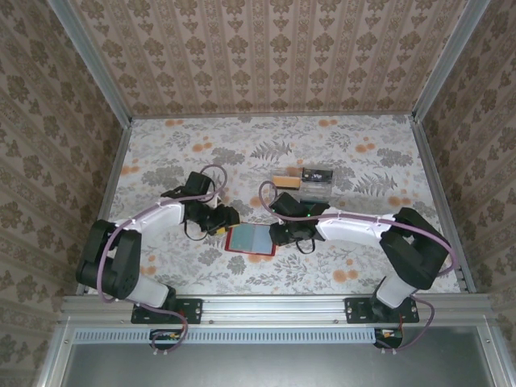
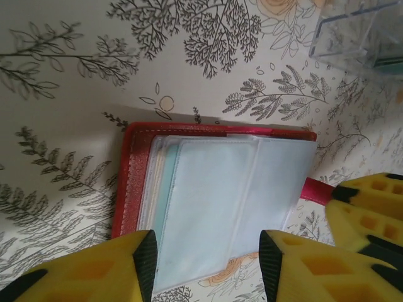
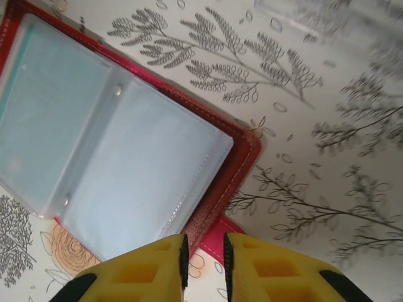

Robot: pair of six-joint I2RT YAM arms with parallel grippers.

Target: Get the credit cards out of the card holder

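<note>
The red card holder [image 1: 250, 239] lies open on the flowered table between both arms, its clear sleeves [image 2: 214, 195] facing up. A teal credit card [image 2: 162, 195] shows inside the left sleeves. My left gripper [image 2: 208, 261] hangs at the holder's left edge, open, its fingers on either side of a loose sleeve. My right gripper [image 3: 204, 255] is nearly closed at the holder's right edge, with the little red tab [image 3: 214, 239] between its pads. A tan card [image 1: 284, 181] and a black card [image 1: 316, 174] lie farther back.
A clear plastic box [image 1: 314, 189] stands behind the holder, and its corner shows at the left wrist view's top right [image 2: 359, 31]. Patterned walls and metal rails [image 1: 435, 201] enclose the table. Bare flowered tabletop [image 1: 161, 153] spreads to the far left.
</note>
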